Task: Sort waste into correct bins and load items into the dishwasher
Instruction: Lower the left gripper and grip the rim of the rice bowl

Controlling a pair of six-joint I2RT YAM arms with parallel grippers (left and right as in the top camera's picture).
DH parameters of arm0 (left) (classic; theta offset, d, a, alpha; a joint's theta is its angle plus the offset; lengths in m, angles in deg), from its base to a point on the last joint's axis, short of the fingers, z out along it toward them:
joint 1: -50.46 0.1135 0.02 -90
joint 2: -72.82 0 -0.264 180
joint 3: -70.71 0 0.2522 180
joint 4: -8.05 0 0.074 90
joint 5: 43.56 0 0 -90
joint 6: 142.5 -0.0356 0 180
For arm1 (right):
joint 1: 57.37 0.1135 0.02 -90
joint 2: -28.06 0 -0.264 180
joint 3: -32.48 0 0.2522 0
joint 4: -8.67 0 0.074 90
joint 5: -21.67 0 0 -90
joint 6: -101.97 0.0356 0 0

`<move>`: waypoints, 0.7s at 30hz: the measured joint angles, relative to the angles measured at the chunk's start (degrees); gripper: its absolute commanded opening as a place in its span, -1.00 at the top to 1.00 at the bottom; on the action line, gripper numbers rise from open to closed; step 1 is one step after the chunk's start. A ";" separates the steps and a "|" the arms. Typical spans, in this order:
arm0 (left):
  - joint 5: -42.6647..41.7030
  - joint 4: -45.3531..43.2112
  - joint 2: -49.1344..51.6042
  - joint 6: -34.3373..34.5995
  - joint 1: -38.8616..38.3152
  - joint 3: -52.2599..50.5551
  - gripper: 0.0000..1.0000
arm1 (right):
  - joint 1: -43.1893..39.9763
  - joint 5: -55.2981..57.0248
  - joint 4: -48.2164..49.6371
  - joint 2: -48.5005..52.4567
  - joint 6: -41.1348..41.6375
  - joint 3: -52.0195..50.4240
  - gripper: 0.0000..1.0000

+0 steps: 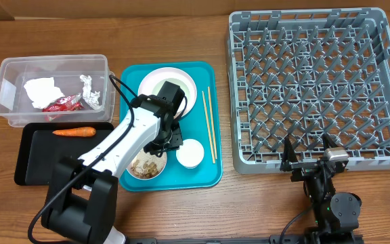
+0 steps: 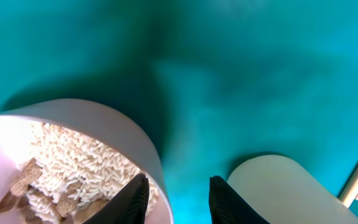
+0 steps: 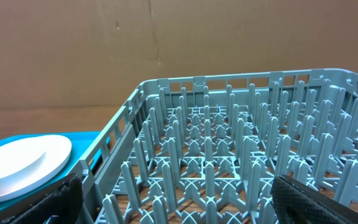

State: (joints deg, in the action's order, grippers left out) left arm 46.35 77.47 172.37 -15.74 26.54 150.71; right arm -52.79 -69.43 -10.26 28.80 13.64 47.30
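White bowl (image 2: 101, 115), its rim between the half-closed jaws of my left gripper (image 2: 178, 185), pinch unclear, could have tipped rice (image 2: 73, 163) onto the tray (image 2: 241, 68) if weakly held

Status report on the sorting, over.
Left gripper straddling rice bowl rim, grip unclear. Right gripper open, by rack. Cup close beside.

Grey lattice-based plastic dish rack (image 1: 303, 16); teal rectangular plastic serving tray (image 1: 208, 177); shallow black rectangular tray (image 1: 29, 163); orange carrot piece (image 1: 73, 132); brown wood-grained counter (image 1: 181, 34).
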 measured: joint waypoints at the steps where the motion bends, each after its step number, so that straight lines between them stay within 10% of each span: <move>1: 0.00 -0.04 0.00 0.07 0.00 0.00 0.31 | 0.00 0.02 0.02 0.00 0.00 0.00 -1.00; 21: 0.00 -1.79 0.00 1.05 0.00 -2.10 0.34 | 0.00 0.02 0.00 0.00 -0.02 0.00 -1.00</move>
State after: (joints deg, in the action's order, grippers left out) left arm 46.35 75.68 172.37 -14.69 26.54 148.61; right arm -52.79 -69.41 -10.26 28.80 13.62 47.30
